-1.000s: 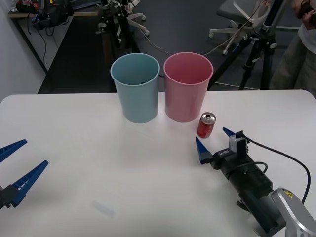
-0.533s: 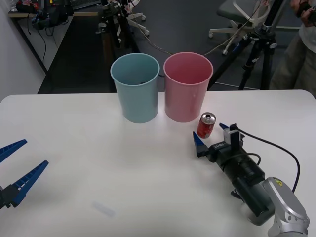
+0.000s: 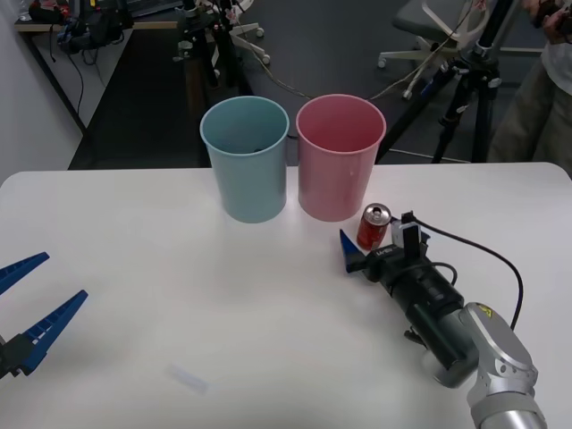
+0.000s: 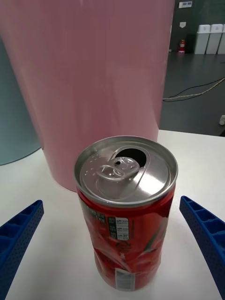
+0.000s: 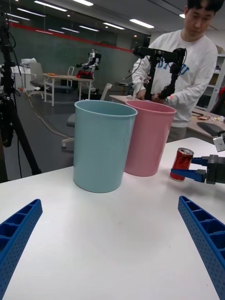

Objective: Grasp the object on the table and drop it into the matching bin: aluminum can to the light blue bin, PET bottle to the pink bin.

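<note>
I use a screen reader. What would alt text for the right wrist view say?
A red aluminum can with an opened silver top stands upright on the white table, between the open right claw's blue fingers. The pink bin rises behind it.

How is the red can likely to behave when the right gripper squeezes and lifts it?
The aluminum can is open and looks dented, so it is probably empty, light and easily crushed. Standing upright beside the pink bin, it could tip if the open right gripper nudges it.

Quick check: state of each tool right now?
Left tool: open, holding nothing, high over the white table.
Right tool: open, fingers either side of the small red aluminum can, not closed on it.
</note>
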Robot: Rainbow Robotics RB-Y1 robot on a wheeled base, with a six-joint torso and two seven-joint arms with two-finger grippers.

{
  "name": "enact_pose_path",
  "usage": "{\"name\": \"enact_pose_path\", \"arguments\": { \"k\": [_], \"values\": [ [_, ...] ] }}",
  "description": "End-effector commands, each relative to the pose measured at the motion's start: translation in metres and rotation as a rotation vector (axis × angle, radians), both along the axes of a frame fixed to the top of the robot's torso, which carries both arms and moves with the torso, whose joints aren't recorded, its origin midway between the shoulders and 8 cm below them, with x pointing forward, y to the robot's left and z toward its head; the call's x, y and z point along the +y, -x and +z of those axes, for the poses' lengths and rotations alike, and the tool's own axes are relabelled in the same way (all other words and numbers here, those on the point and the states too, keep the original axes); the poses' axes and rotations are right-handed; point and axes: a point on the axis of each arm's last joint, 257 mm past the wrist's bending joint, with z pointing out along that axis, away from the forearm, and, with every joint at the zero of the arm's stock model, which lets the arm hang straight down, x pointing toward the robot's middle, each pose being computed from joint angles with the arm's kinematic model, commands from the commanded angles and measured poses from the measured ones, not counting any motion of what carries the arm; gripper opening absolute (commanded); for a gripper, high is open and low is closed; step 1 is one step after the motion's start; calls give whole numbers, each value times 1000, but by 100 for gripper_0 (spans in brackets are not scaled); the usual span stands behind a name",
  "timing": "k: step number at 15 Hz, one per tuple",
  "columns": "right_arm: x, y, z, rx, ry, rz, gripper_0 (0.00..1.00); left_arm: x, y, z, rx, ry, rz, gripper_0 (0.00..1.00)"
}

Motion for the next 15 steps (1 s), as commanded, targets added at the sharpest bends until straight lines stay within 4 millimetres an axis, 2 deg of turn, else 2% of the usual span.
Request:
{"name": "enact_pose_path", "arguments": {
  "k": [1, 13, 14, 15],
  "values": [
    [1, -6, 3, -1, 9, -10, 100, 0, 0, 0, 0, 0, 0, 100],
    [5, -11, 3, 12, 21, -21, 100, 0, 0, 0, 0, 0, 0, 100],
    [5, -11, 2, 14, 16, -21, 55, 0, 0, 0, 0, 0, 0, 100],
    [5, -11, 3, 14, 14, -23, 0, 0, 0, 0, 0, 0, 0, 100]
  ]
}}
